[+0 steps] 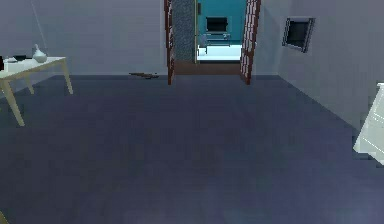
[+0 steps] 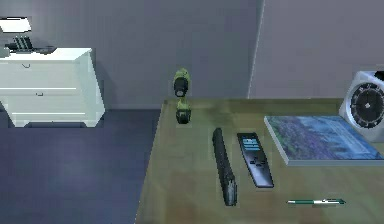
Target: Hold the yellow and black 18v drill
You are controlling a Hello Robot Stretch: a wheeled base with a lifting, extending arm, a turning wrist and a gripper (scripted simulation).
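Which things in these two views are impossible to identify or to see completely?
Arm side view: clock, cut by the right edge.
Arm side view: dark items on the white dresser, too small to name.
Forward view: dark thing on the floor, too small to name.
Forward view: white furniture, cut by the right edge.
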